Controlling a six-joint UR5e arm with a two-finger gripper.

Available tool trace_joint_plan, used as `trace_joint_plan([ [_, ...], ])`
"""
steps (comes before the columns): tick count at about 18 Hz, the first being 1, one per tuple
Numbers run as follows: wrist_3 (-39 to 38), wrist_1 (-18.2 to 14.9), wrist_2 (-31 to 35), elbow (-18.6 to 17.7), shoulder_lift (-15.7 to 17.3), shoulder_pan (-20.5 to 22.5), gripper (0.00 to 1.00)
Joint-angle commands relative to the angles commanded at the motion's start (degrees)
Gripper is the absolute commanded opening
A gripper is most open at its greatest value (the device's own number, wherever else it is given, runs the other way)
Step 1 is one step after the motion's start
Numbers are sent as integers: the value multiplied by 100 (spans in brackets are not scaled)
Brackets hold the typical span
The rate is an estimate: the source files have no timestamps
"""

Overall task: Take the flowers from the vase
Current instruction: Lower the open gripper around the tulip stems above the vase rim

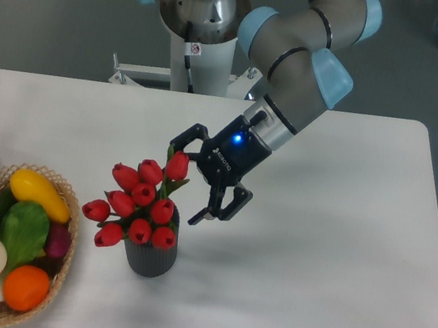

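We find the flowers (140, 201) standing in the vase (151, 254), which sits on the desk (329, 260) a little left of its middle. The buds fan out over the vase mouth and lean toward the left; one bud stands higher than the rest at the bunch's upper right.

Our pincer (187, 176) hangs at the right side of the bunch, its two fingers spread wide and holding nothing. One fingertip sits just beside the tallest bud, at the top; the other points down toward the vase rim on the right. So the flowers lie to the left of the pincer, and the gap between the fingers faces them. Whether the upper finger already touches the bud we cannot tell from this single view.

We judge that the stems run roughly upright out of the vase, hidden under the buds and leaves. The finger line runs from upper left to lower right in this view, so it looks set to straddle the bunch's right edge. For a firm hold we would need to go further left, so the fingers close on the stems and not on loose buds alone.
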Motion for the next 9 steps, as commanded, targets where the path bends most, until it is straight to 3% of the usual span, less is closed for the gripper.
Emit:
trace_joint_plan([
  [9, 0, 26, 9, 132, -220, -219, 100],
])
